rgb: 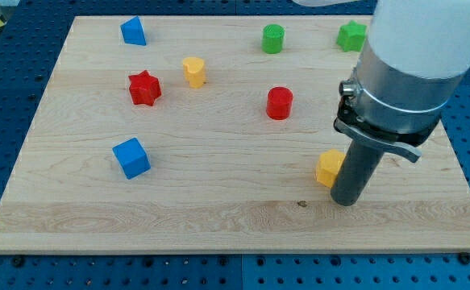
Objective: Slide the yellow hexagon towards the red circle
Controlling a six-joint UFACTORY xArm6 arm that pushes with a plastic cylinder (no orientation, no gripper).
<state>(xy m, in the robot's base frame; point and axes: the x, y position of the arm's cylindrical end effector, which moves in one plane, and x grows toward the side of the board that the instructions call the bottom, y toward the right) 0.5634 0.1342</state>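
Pale grained wooden board [218,201], metal collar [396,101]

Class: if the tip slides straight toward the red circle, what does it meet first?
Probably the yellow block just up-left of my tip, roughly on the line to the red circle; whether they already touch is unclear.

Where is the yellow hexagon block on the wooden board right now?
The yellow hexagon block sits at the view's lower right of the wooden board, right against the left of my tip, below and right of the red circle block.

My tip [344,201] down, rod upright
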